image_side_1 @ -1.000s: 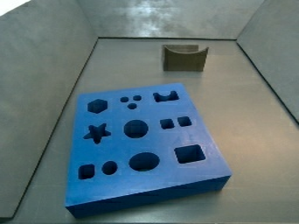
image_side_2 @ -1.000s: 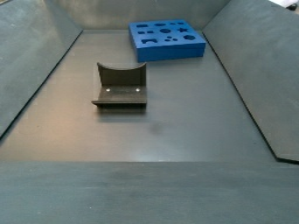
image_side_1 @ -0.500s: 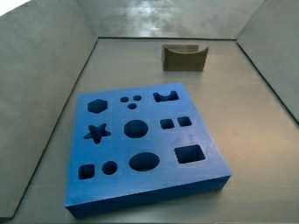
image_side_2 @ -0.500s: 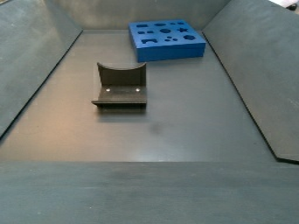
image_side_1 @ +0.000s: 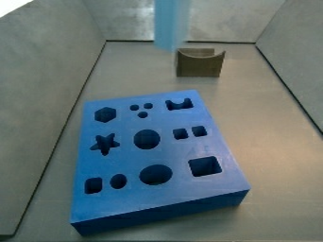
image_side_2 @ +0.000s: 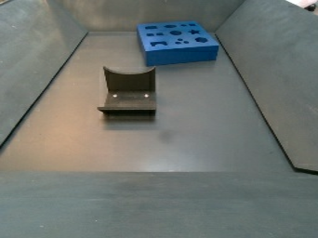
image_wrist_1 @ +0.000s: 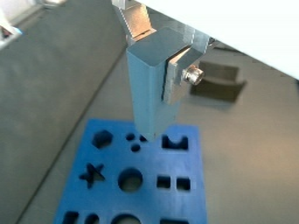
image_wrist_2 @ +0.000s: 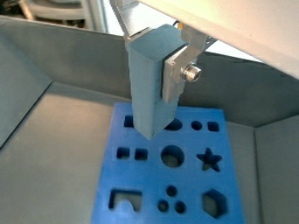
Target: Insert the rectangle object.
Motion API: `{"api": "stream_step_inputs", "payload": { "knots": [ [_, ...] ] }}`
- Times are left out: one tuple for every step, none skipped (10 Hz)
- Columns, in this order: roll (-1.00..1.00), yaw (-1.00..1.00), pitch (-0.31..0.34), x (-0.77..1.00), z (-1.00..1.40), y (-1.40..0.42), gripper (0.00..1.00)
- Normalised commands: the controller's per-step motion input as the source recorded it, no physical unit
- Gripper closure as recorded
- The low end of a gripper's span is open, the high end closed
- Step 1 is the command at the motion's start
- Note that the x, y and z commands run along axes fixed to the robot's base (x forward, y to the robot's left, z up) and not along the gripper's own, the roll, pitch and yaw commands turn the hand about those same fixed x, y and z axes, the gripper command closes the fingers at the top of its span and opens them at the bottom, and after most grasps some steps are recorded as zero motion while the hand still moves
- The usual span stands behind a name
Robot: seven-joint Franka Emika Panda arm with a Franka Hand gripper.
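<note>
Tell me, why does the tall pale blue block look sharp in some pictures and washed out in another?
In both wrist views the tall pale blue rectangular block sits close to the lens, evenly lit and crisp, clamped in the tool above the blue foam board with shaped holes. In a side view the block looks pale, soft-edged and cut off by the frame. The grey metal back wall there shows blotchy glare.

Pale blue rectangle piece in silver hand; deep blue board; dark fixture.
</note>
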Motion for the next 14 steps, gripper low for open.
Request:
{"api": "stream_step_inputs", "payload": {
  "knots": [
    [0.00,-0.57,-0.044,0.40,-0.43,-0.42,1.00],
    [0.00,-0.59,-0.044,0.37,-0.42,-0.41,1.00],
    [0.00,-0.59,-0.044,0.38,-0.43,-0.41,1.00],
    [0.03,-0.65,-0.057,0.30,-0.50,-0.41,1.00],
    [0.04,-0.69,-0.061,0.25,-0.49,-0.40,1.00],
    [0.03,-0.75,-0.064,0.17,-0.48,-0.39,1.00],
    [0.03,-0.86,-0.067,0.03,-0.47,-0.35,1.00],
    [0.00,-0.97,-0.019,0.00,-0.43,-0.19,1.00],
    [0.00,-0.99,-0.004,0.00,-0.43,-0.16,1.00],
    [0.00,-0.99,-0.006,0.00,-0.40,-0.16,1.00],
    [0.00,-0.96,-0.004,0.03,-0.35,-0.16,1.00],
    [0.00,-0.75,-0.003,0.29,-0.41,-0.21,1.00],
    [0.08,-0.53,-0.021,0.52,-0.62,-0.28,1.00],
    [0.06,-0.71,-0.014,0.32,-0.58,-0.24,1.00]
  ]
}}
